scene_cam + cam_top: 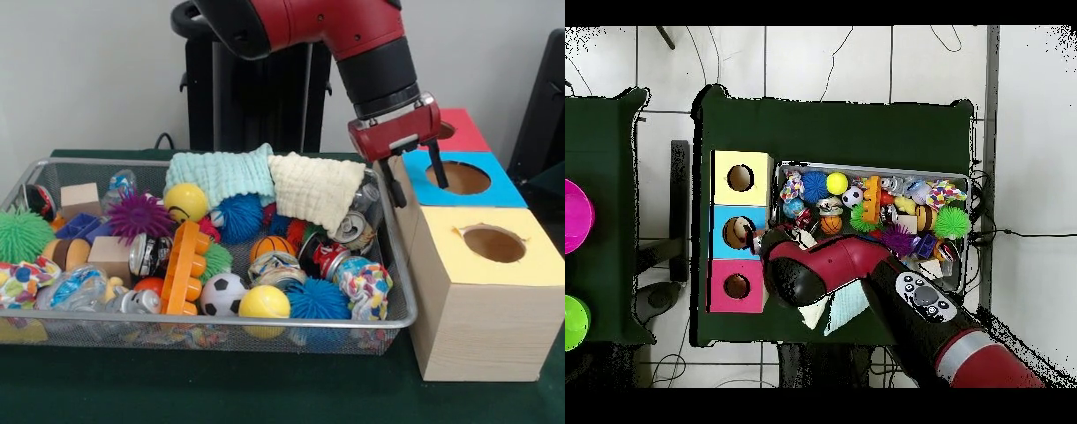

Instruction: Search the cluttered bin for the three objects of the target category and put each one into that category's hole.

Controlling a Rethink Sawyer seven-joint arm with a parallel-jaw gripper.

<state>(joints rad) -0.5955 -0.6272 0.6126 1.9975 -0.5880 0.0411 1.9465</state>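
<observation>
end effector [414, 173] open, empty, above the blue box [494, 187]

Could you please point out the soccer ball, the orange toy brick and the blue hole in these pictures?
soccer ball [222, 294]: front view, middle of its white face.
orange toy brick [184, 269]: front view, centre of its studded top.
blue hole [458, 177]: front view, its dark opening.

Right of centre, the gripper [415, 170] hangs with jaws apart and empty, between the wire bin [393, 309] and the blue hole [458, 177].
</observation>
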